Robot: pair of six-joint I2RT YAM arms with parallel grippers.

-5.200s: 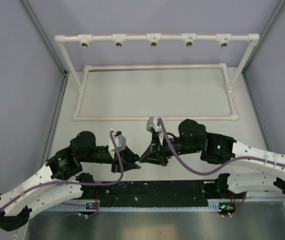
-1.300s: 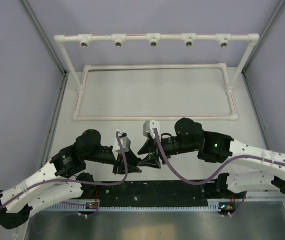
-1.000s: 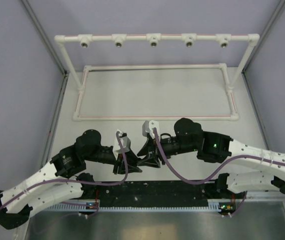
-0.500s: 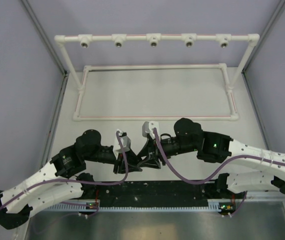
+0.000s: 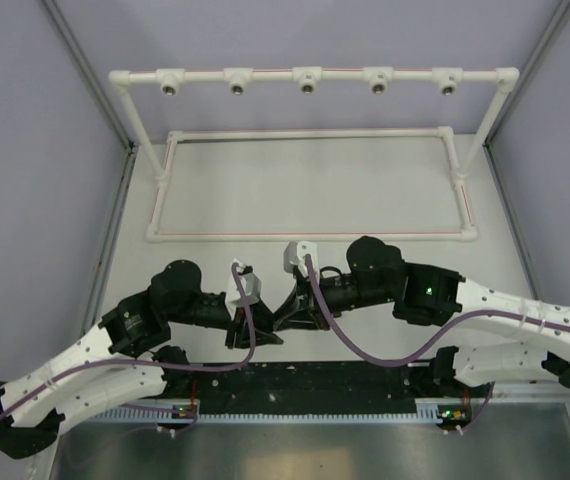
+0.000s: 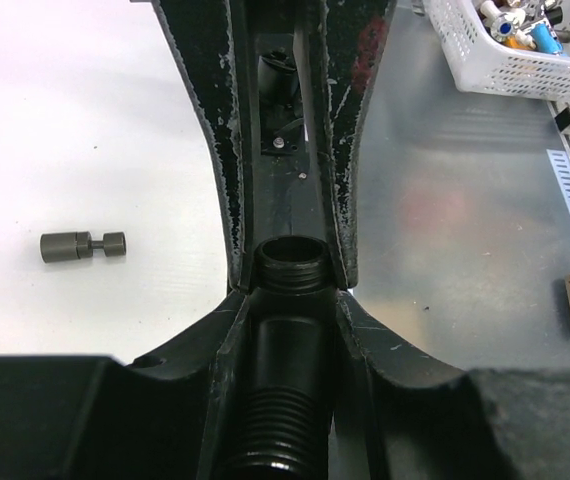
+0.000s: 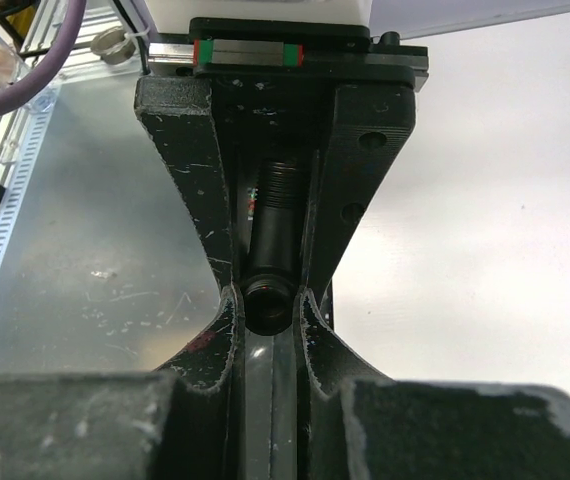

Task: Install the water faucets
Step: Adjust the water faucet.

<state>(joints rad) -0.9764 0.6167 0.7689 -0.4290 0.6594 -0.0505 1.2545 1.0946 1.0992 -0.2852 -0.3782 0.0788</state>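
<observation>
A black threaded faucet cylinder (image 6: 287, 340) is clenched from opposite ends by the left gripper (image 6: 290, 292) and, it appears, by the right gripper (image 7: 265, 305). It is held above the white table (image 5: 305, 190), on the near side of the white pipe frame (image 5: 310, 235). A small dark stubby faucet piece (image 6: 82, 246) lies on the table beside them. White tabletop spreads between grippers and frame, and lavender walls (image 5: 25, 150) stand close on both sides.

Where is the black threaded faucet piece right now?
Low centre in the top view, nearer than the white pipe frame: the black threaded faucet piece is clamped where the left gripper and right gripper meet tip to tip.
</observation>
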